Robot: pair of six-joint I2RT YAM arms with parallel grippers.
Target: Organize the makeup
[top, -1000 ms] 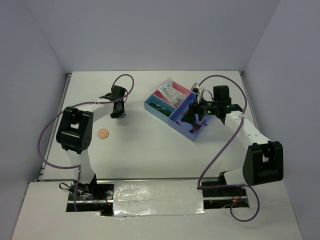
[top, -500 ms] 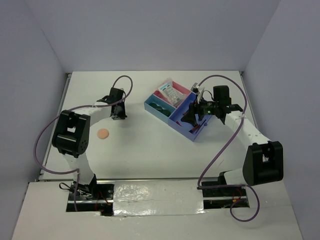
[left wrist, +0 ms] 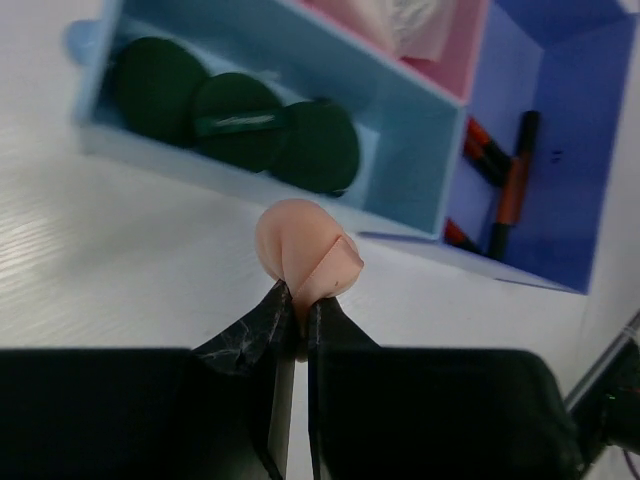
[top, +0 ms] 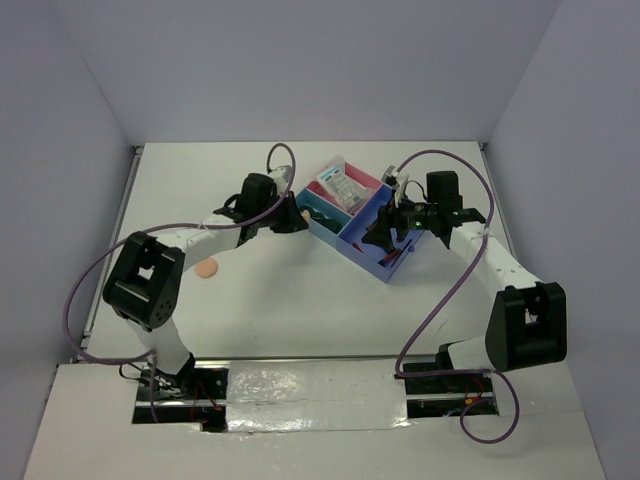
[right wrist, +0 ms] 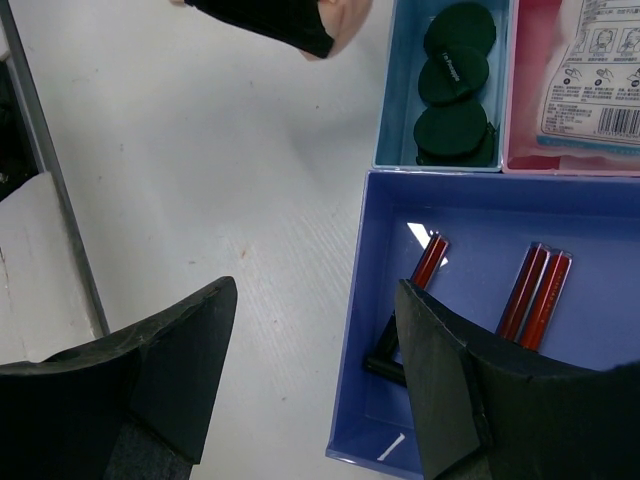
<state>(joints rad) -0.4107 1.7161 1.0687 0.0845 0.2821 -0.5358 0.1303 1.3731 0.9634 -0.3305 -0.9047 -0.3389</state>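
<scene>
The left jaws pinched a folded peach disc (left wrist: 300, 245) just beside the light-blue tray compartment (left wrist: 400, 130), toward the far edge of the tabletop (top: 300, 310). To my eye it wanted carrying over that wall before release. The right jaws hung spread.

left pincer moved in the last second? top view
Yes. The left pincer swung right, from well left of the blue tray to right beside the tray's left corner. It is shut on a peach disc.
</scene>
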